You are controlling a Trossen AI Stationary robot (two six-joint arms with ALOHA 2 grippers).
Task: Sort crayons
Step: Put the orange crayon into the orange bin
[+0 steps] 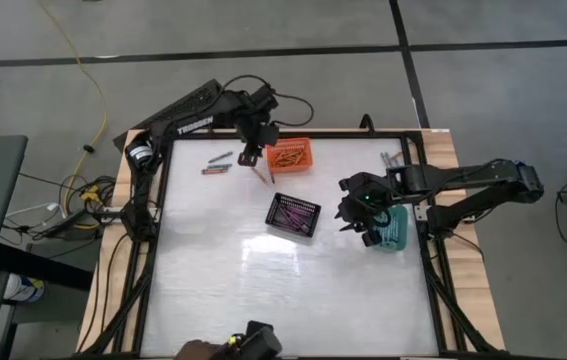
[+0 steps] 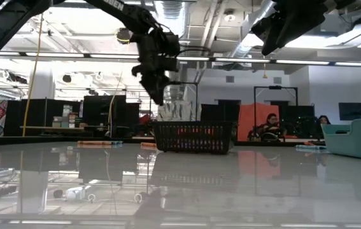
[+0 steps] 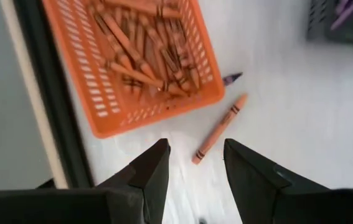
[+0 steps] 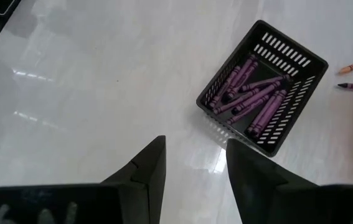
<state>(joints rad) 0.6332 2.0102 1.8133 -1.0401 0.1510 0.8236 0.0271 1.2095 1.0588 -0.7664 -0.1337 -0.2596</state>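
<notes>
We hold the left gripper, jaws apart and empty, above an orange crayon lying on the table beside the orange basket, upper centre overhead. Next: regrasp it. Right gripper waits open.

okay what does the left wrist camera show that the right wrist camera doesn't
Only the left wrist view shows the inside of the orange basket, full of orange crayons, and the open left pincer empty above the table. Only the right wrist view shows the whole black basket with purple crayons, below the open right pincer. Both show the loose orange crayon and the loose purple crayon lying on the white table.
</notes>
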